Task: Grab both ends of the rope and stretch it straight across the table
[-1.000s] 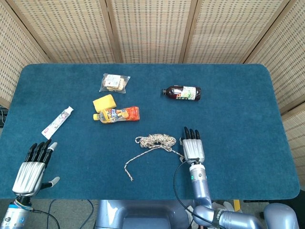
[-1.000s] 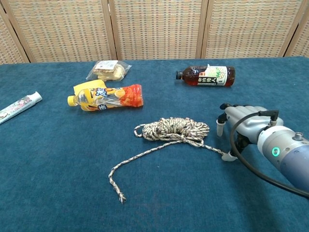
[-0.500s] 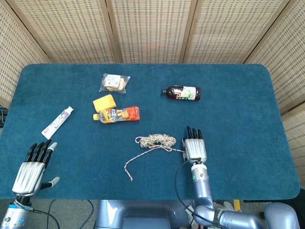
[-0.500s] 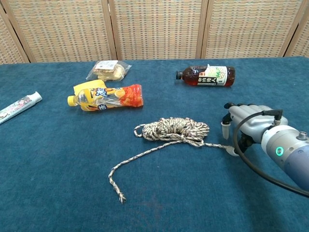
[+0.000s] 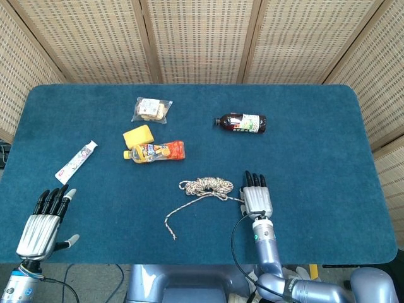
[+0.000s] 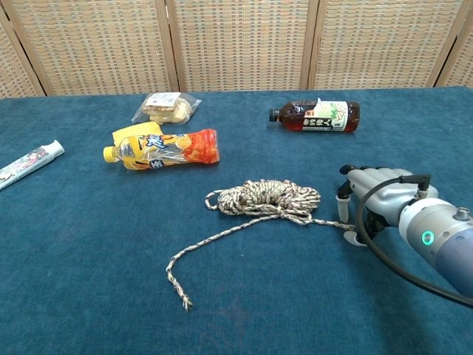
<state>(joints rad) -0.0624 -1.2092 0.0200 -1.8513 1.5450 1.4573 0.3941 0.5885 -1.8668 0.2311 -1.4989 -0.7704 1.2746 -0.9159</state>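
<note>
Not seeing the left hand [image 5: 41,221] at all in the chest view, only in the head view, held palm-down above the near left corner of the blue table [image 5: 315,158] with fingers spread and holding nothing. Hard making out the right hand [image 6: 378,194] grip: sitting palm-down just right of the rope [image 6: 262,201], with the rope's right end running up to the thumb side and vanishing under the fingers [image 5: 254,181], so can't tell whether actually pinching it or just touching. Coil still bunched mid-table, loose tail trailing toward the near edge, frayed tip lying free. Compared with a second ago, right hand sitting a bit further right and that short strand looking pulled straighter, coil itself barely budging; left hand staying put. Also lying around: dark bottle [image 5: 240,122] at the back, orange drink bottle [image 5: 155,151] touching a yellow block [image 5: 138,136], snack bag [image 5: 151,109], toothpaste tube [image 5: 76,161] off left.
</note>
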